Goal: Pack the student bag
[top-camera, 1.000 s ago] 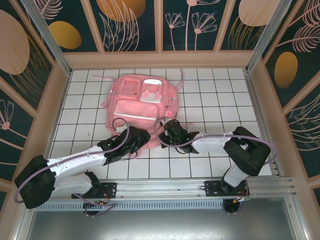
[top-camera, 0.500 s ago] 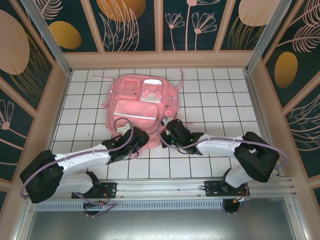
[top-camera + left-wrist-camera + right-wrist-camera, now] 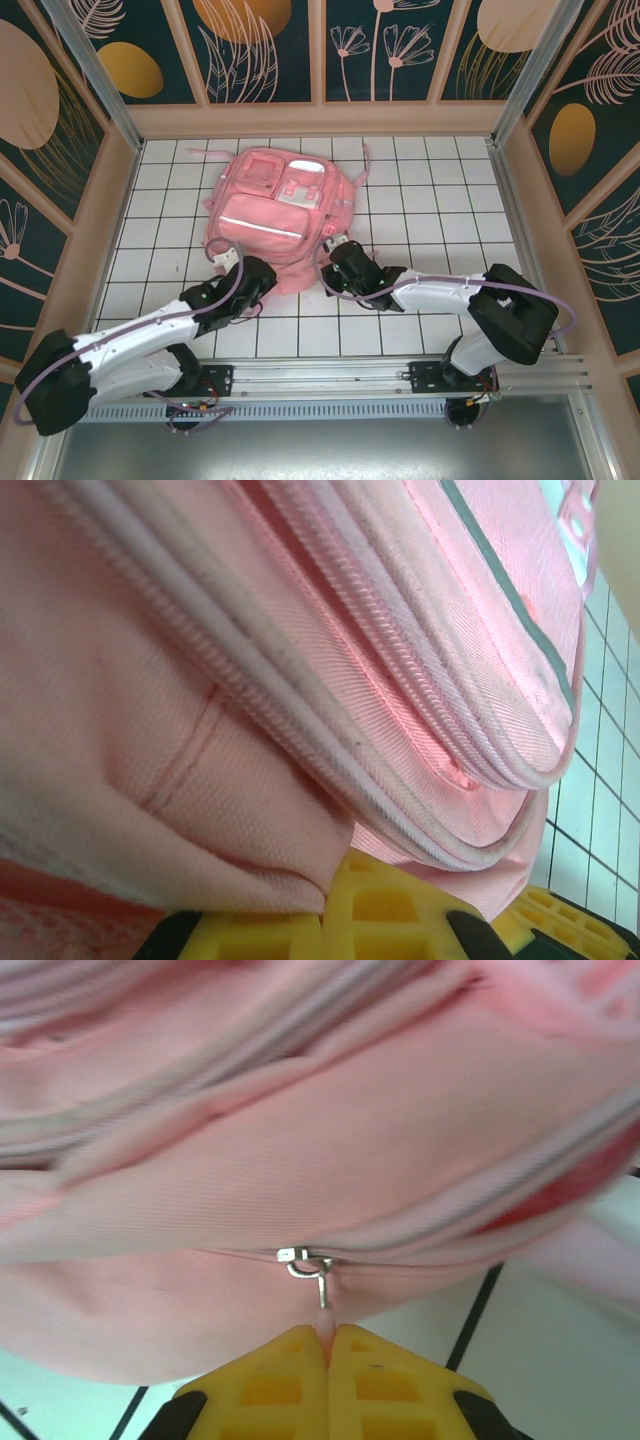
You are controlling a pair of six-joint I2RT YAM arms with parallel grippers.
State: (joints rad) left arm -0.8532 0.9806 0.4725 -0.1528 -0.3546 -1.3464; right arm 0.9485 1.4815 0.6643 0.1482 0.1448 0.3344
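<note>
Right end effector (image 3: 327, 1348) pinches the zipper pull (image 3: 322, 1305); left end effector (image 3: 325, 912) clamps the backpack (image 3: 272, 205) at its near edge, likely bracing for unzipping.

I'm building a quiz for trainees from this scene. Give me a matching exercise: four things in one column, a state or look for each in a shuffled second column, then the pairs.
1. left gripper
2. right gripper
3. backpack
4. table

A. white tiles with dark lines
B. shut on the zip pull
C. lying flat, front pockets facing up
D. shut on a fold of pink fabric

Pairs: 1-D, 2-B, 3-C, 4-A
</note>
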